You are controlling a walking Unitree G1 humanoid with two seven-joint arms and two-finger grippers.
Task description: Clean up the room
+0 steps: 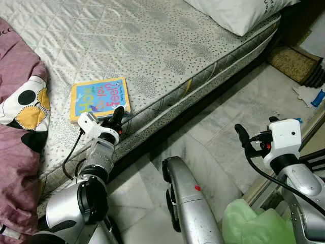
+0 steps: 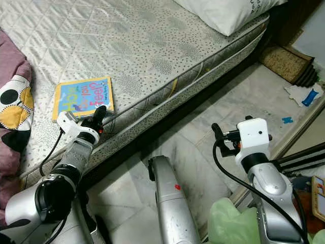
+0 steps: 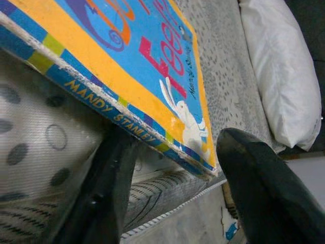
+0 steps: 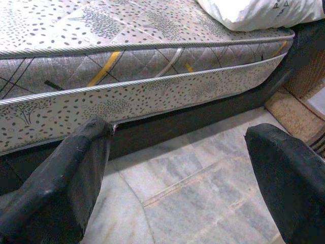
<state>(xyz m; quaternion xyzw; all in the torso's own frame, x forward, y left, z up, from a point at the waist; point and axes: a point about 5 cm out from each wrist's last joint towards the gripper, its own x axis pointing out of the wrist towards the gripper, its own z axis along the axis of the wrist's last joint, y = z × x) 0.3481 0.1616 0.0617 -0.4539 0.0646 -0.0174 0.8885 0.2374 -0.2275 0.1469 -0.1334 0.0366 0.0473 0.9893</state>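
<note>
A thin children's book (image 1: pixel 99 98) with a blue and yellow cover lies flat on the mattress (image 1: pixel 167 46), close to its near edge. My left gripper (image 1: pixel 118 116) is at the book's near corner. In the left wrist view the book (image 3: pixel 132 56) fills the space above the open left gripper (image 3: pixel 172 147); one finger (image 3: pixel 109 173) lies under its spine edge and the other (image 3: pixel 264 188) stands apart beside the corner. My right gripper (image 1: pixel 241 134) hangs open over the marble floor, facing the side of the bed (image 4: pixel 152 96), with nothing between its fingers.
A purple blanket with a spotted cushion (image 1: pixel 20 127) is heaped on the bed's left. A white pillow (image 1: pixel 238 12) lies at the bed's far end. A green bag (image 1: pixel 249 223) is by my right arm. A brown mat (image 1: pixel 292 63) and a small blue item (image 1: pixel 317 97) lie on the floor at right.
</note>
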